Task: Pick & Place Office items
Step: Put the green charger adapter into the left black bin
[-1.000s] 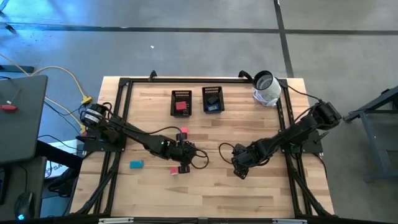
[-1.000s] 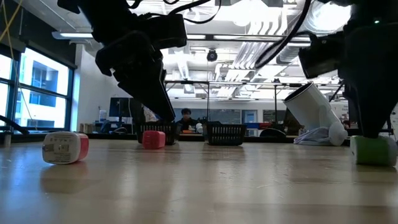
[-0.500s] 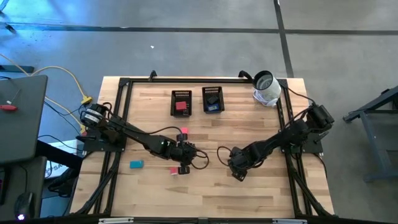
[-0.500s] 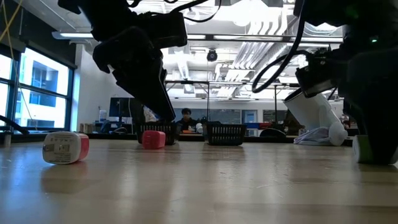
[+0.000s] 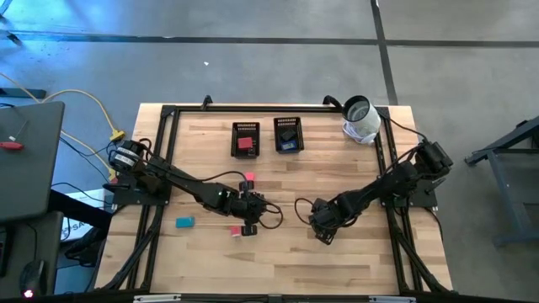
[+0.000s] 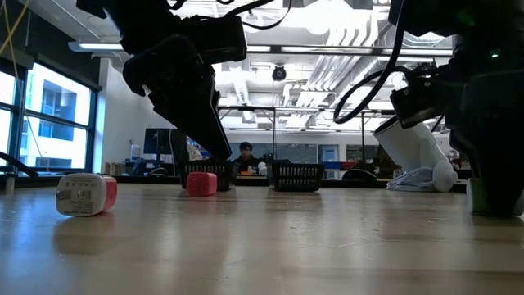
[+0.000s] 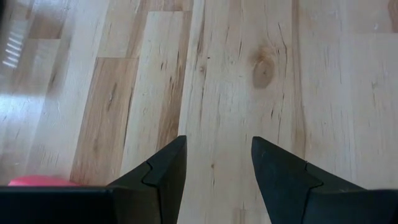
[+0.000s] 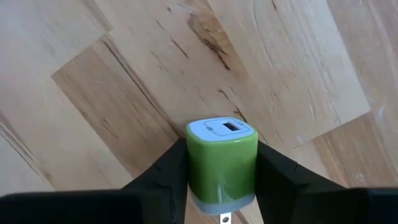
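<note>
I have the right gripper (image 8: 221, 180) down on the worktop (image 5: 362, 261), right of centre in the high view, and its wrist camera shows the jaws closed against both sides of a green charger block (image 8: 221, 158) with a white face and a small slot on top. In the low view only a sliver of green shows at the far right edge behind the dark gripper body, so the block sits at worktop level.

My left gripper (image 7: 216, 171) is low over the wood, left of centre in the high view. Its jaws stand partly apart with nothing but bare boards between them; a pink edge shows beside one finger at the lower left of that wrist picture.

Other office items I can see from above: a teal block (image 5: 184, 222) at the lower left of the worktop, a red-and-white piece (image 5: 237, 231) just below the left gripper, and a pink piece (image 5: 250, 177) just above it. In the low view the red-and-white piece is the white-faced block (image 6: 85, 194) at the left, lying on its side.

Two black mesh trays sit side by side near the top edge: the left tray (image 5: 245, 128) holds a red item (image 5: 245, 143), the right tray (image 5: 288, 124) a blue one (image 5: 289, 146) with a black piece above it. A white cylinder (image 5: 360, 118) lies tilted at the upper right corner.
</note>
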You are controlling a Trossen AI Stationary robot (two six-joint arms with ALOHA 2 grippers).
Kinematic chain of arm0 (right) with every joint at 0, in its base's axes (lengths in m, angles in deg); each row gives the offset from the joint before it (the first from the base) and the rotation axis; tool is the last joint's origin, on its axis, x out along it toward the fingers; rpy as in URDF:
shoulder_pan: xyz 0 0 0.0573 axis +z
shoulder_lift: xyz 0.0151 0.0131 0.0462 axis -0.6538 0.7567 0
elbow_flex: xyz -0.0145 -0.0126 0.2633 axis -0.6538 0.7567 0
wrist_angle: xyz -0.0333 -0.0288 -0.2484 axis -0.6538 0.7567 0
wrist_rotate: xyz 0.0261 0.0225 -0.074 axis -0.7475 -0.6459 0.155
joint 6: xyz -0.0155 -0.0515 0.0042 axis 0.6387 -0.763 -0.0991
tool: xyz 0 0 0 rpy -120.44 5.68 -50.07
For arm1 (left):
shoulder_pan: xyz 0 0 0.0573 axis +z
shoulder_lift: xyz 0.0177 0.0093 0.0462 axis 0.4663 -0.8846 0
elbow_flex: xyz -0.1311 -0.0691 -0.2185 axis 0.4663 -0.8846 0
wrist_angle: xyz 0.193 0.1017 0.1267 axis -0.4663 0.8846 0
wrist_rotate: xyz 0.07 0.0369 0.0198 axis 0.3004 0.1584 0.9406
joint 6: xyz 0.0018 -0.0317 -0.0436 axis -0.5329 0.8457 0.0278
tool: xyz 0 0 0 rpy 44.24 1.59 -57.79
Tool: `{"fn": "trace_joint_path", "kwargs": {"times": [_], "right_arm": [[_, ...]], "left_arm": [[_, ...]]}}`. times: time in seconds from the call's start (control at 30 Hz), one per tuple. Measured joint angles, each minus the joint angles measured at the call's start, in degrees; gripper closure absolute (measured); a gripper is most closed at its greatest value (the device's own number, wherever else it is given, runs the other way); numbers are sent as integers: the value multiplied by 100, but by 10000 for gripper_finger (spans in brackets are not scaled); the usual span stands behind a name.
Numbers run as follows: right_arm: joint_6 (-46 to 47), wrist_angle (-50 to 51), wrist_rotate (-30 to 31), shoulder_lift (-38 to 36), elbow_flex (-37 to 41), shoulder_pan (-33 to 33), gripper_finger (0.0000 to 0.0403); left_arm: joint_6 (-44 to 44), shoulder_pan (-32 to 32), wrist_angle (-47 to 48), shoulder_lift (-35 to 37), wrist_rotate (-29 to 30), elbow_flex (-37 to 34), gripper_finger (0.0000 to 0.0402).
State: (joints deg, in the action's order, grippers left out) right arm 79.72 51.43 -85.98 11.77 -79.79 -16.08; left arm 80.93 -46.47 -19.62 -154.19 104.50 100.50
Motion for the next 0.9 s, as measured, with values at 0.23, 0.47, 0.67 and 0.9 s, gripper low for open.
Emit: {"fn": "trace_joint_path", "kwargs": {"times": [0.23, 0.47, 0.67, 0.9], "right_arm": [[-17, -77, 333, -33, 11, 7, 277], [-194, -234, 1198, -255, 15, -58, 277], [-365, -212, 1787, -608, 13, -205, 277], [-737, -294, 2503, -1266, 13, -368, 277]], "left_arm": [[-2, 0, 4, 1, 0, 0, 231], [-2, 0, 9, 0, 0, 0, 231], [-1, 0, 31, 1, 2, 0, 231], [0, 0, 184, 2, 6, 0, 231]]}}
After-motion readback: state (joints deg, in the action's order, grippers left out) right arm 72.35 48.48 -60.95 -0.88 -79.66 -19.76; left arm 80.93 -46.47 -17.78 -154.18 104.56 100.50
